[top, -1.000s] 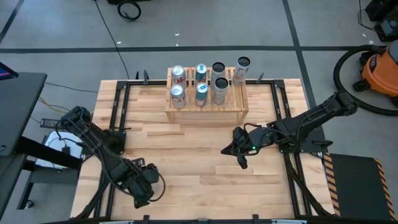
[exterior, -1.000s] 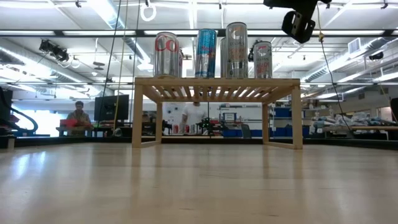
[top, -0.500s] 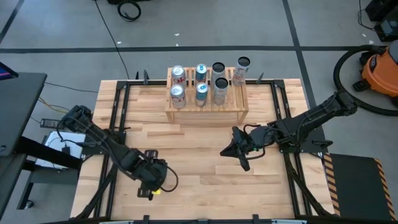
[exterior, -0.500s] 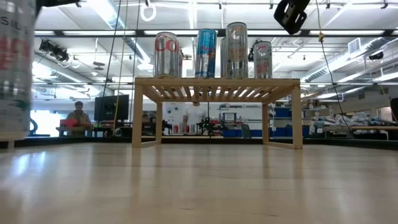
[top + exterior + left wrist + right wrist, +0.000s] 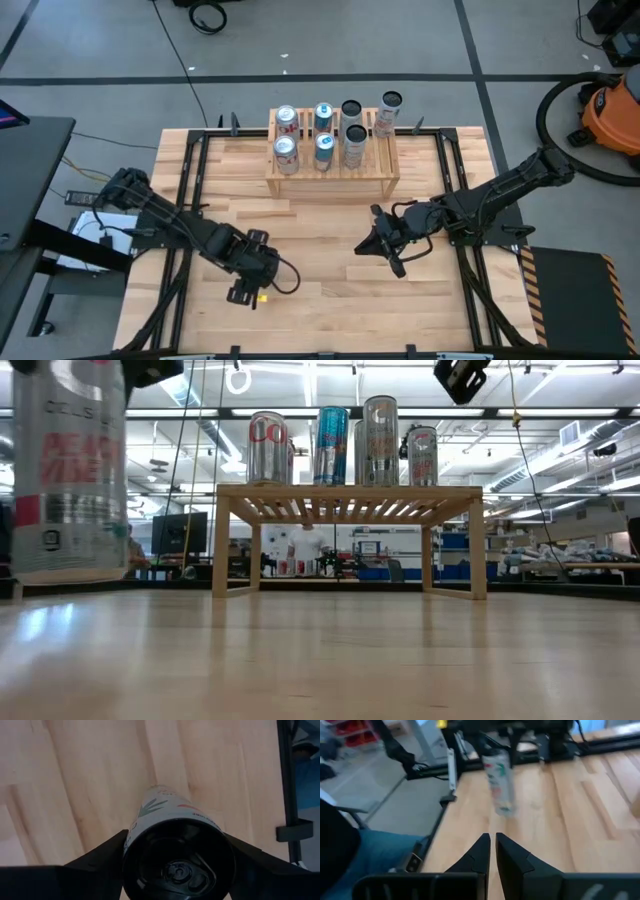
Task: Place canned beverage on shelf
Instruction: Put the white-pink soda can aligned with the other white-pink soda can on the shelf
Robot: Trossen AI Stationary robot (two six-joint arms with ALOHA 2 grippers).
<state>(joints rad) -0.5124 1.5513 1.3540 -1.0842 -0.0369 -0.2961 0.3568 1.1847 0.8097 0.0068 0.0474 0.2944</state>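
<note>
My left gripper (image 5: 255, 272) is over the near left-middle of the table, shut on a white can with red lettering (image 5: 70, 470). The can also shows in the left wrist view (image 5: 175, 820) and the right wrist view (image 5: 500, 780). The light-wood shelf (image 5: 333, 165) stands at the far middle on its open-framed legs, with several cans on its slatted top (image 5: 350, 495). My right gripper (image 5: 385, 245) hangs shut and empty over the table's right-middle, in front of the shelf. My left gripper pinches the can between its two fingers (image 5: 100, 855), on opposite sides of its wall just below the dark top rim (image 5: 132, 835). The fingers come from above, pointing down. The can hangs upright below them, lifted clear of the table.
Black rails (image 5: 190, 185) run along the table's left and right sides. Bare wood (image 5: 320, 290) lies between the grippers and in front of the shelf. An orange vacuum (image 5: 612, 110) stands on the floor at the right. People show in the room behind the table (image 5: 315, 545).
My left gripper has carried the can from the near left corner toward the table's right and a little toward the far edge. The can stays upright and clear of the table and has come into the low view from the left.
</note>
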